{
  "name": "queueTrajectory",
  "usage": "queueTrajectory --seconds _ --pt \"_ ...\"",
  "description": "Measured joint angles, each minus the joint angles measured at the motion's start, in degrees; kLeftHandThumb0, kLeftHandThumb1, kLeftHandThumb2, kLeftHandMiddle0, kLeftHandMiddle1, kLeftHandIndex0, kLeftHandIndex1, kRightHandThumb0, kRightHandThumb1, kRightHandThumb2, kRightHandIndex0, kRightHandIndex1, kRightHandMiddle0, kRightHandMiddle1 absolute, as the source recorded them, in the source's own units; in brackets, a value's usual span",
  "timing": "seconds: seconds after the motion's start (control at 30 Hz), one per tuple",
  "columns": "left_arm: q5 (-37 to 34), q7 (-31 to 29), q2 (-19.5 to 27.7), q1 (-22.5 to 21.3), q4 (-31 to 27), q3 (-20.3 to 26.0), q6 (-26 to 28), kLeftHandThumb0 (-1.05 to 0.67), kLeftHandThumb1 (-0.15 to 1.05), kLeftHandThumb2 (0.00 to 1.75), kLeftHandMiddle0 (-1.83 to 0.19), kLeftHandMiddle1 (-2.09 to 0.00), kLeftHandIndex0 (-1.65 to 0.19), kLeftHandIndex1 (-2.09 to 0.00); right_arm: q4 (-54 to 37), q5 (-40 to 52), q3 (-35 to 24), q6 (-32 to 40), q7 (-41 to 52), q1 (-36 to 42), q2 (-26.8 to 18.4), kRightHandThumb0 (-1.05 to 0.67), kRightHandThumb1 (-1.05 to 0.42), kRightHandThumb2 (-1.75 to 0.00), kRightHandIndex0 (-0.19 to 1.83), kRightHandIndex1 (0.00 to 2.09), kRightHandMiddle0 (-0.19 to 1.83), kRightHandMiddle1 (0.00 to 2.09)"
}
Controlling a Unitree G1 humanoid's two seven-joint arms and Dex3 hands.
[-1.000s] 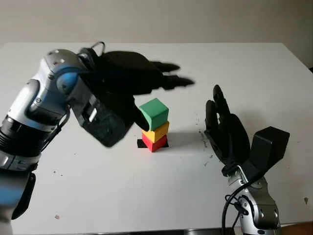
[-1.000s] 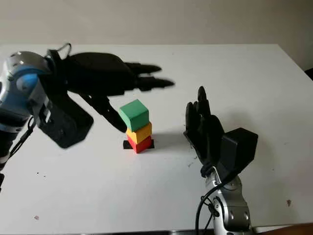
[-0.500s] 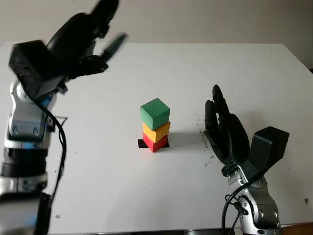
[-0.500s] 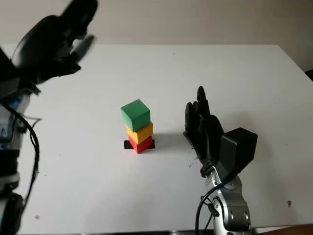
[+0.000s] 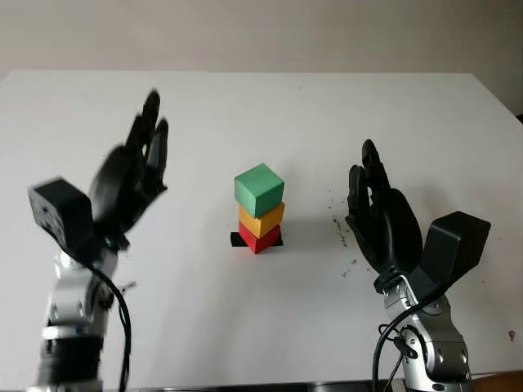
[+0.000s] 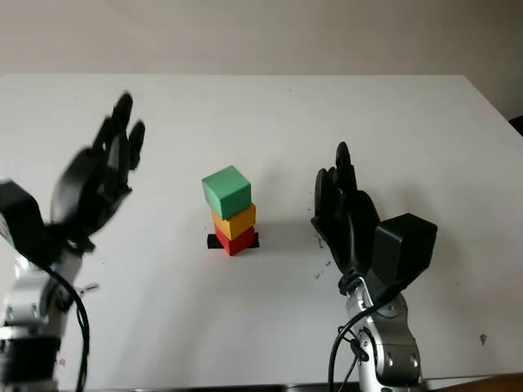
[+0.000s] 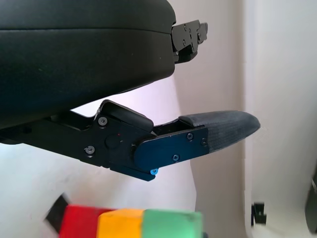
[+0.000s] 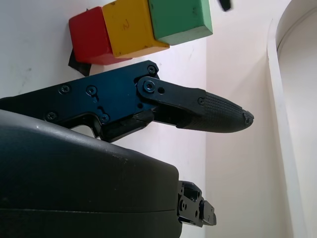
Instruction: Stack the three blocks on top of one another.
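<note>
Cubes are stacked: matte green block on yellow block on red block. Left hand and right hand are held open, empty, flanking.

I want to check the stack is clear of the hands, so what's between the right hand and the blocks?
Bare white table, with a few dark specks, separates the open right hand from the block stack in the left eye view.

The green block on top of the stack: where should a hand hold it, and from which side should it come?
Probably from above, closing on two opposite side faces of the green block. It sits turned, slightly overhanging the yellow block, so sideways pushes could topple the stack. The open right hand is nearer.
</note>
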Motion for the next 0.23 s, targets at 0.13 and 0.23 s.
queueTrajectory --seconds 0.13,0.23 --pt "-0.2 0.4 -1.2 1.2 0.1 0.0 -1.9 -0.78 1.05 0.68 0.15 -0.06 0.19 -0.04 0.2 -0.1 0.0 -0.8 -0.5 0.0 0.3 -0.72 -1.05 -0.67 -0.19 0.0 -0.19 0.0" --pt "-0.3 0.6 -1.9 2.6 0.0 -0.2 -2.0 -0.77 1.05 0.69 0.15 -0.05 0.19 -0.04 0.2 0.1 0.0 -0.8 -0.7 0.0 0.9 -0.73 -1.05 -0.67 -0.19 0.0 -0.19 0.0"
